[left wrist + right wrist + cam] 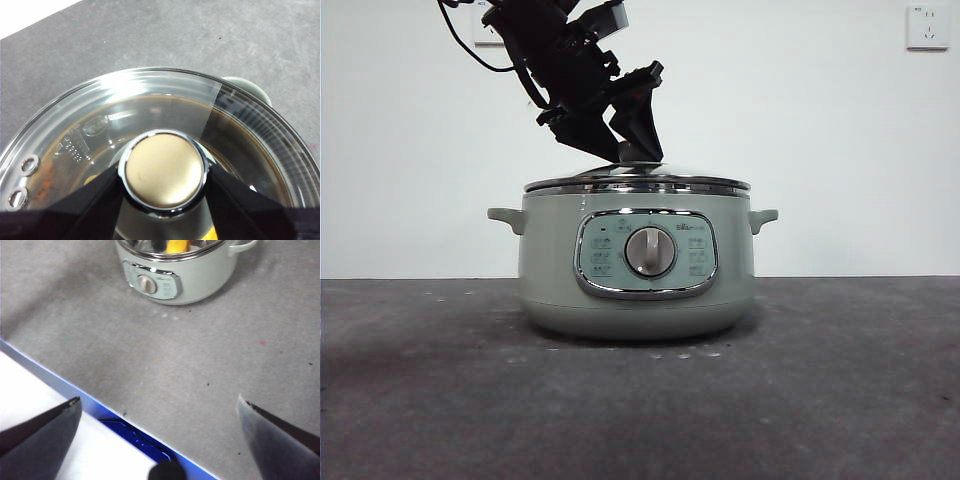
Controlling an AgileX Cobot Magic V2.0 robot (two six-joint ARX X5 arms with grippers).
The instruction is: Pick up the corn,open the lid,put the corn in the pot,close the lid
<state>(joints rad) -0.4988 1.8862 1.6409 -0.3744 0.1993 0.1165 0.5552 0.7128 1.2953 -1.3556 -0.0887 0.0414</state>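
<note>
Pot (638, 290) holds corn (176, 246) under its lid (150, 115) (left gripper (162, 187) clamps the knob; right gripper (157, 440) gapes).

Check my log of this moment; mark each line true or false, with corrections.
1. The lid sits on the pot. True.
2. The left gripper is at the lid's knob, a jaw on each side. True.
3. The corn lies on the table beside the pot. False: it shows yellow inside the pot, in the right wrist view.
4. The right gripper holds the lid. False: it is open, away from the pot, near the table's edge.
5. The pot lies on its side. False: it stands upright, dial facing the front camera.
</note>
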